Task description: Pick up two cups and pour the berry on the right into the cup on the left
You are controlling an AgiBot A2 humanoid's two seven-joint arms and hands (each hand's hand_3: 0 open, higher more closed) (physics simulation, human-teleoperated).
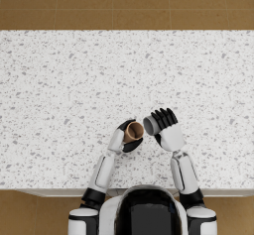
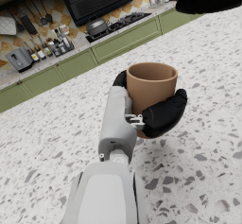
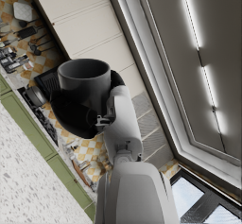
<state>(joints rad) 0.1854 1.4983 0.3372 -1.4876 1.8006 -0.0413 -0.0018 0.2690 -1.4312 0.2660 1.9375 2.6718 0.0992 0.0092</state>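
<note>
Two cups: left hand [image 1: 125,139] fingers grip brown cup [image 1: 134,131], right hand [image 1: 167,128] grey cup [image 1: 151,125].

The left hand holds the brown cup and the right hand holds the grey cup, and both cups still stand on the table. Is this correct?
Not quite. The left hand holds the brown cup and the right hand holds the grey cup, but the head view shows the grey cup tipped toward the brown one.

The right hand [image 3: 78,114] grips a grey cup [image 3: 85,83] at centre left of the frame, its open mouth showing as a dark oval. Cream cabinets [image 3: 80,24] fill the upper left; speckled counter [image 3: 23,180] lies lower left.
</note>
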